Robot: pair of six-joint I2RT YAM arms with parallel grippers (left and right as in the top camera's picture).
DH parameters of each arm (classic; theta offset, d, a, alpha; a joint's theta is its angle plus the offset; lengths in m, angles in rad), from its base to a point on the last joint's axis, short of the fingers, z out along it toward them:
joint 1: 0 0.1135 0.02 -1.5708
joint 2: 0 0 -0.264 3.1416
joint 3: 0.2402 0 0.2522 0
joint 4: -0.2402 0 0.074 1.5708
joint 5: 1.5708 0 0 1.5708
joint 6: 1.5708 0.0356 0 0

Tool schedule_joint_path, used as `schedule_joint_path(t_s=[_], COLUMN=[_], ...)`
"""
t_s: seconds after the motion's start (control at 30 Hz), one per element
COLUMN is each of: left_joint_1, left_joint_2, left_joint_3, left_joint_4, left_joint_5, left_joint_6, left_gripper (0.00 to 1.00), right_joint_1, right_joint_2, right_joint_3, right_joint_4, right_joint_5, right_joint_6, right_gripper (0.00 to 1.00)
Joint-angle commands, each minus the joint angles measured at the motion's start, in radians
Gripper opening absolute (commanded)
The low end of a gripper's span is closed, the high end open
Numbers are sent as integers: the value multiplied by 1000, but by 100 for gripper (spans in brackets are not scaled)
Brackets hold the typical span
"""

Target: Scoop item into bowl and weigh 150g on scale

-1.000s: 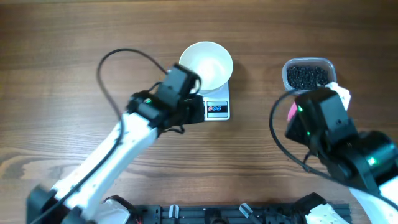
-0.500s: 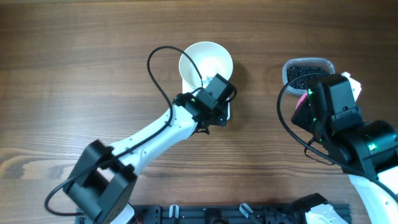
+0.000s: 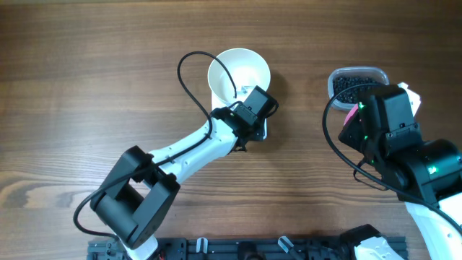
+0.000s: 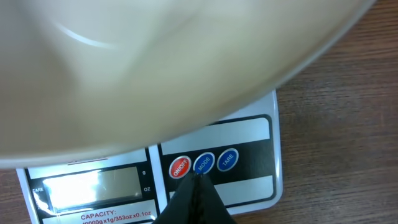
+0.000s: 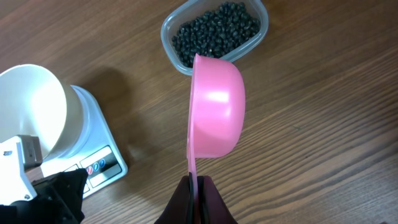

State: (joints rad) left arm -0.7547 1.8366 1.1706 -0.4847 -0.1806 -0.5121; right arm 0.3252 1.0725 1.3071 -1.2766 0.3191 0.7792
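Overhead and wrist views: on the wooden bench (image 3: 86, 72), the plain white bowl (image 3: 238, 72) sits on the white scale (image 5: 99, 146), whose long axis runs front to back and whose button panel faces the robot. Right of the scale, a clear tub (image 5: 165, 36) holds the heap of black beans (image 5: 217, 28). Also right of the scale, the right gripper (image 5: 198, 190) pinches a pink scoop (image 5: 214, 112) on edge, its long axis pointing at the tub. The left gripper (image 4: 198, 193), pressed together, tips at the scale's blue MODE button (image 4: 204, 163).
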Motion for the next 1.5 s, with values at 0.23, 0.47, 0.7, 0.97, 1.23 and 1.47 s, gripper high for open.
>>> schedule_joint_path(t_s=[0.23,0.47,0.7,0.97,1.23,1.47], left_joint_1=[0,0,0,0,0,0], left_joint_2=[38,58,58,58,58,68], left_joint_3=[11,11,11,11,11,11], left_joint_4=[19,18,19,21,26,39], left_joint_5=[-38,-38,-38,-56,-56,-56], left_joint_6=[11,11,11,11,11,11], left_gripper=[4,4,4,4,4,4], right_joint_1=[-5,-5,-5,-5,-5,-5], right_joint_2=[1,1,1,1,1,1], right_joint_3=[22,22,22,22,22,22], right_joint_4=[23,28,28,32,43,43], right_joint_5=[-3,-6,-6,-6,-6,-6], right_joint_6=[-19,-19,-19,-19,-20,-20], right_gripper=[4,4,4,4,4,4])
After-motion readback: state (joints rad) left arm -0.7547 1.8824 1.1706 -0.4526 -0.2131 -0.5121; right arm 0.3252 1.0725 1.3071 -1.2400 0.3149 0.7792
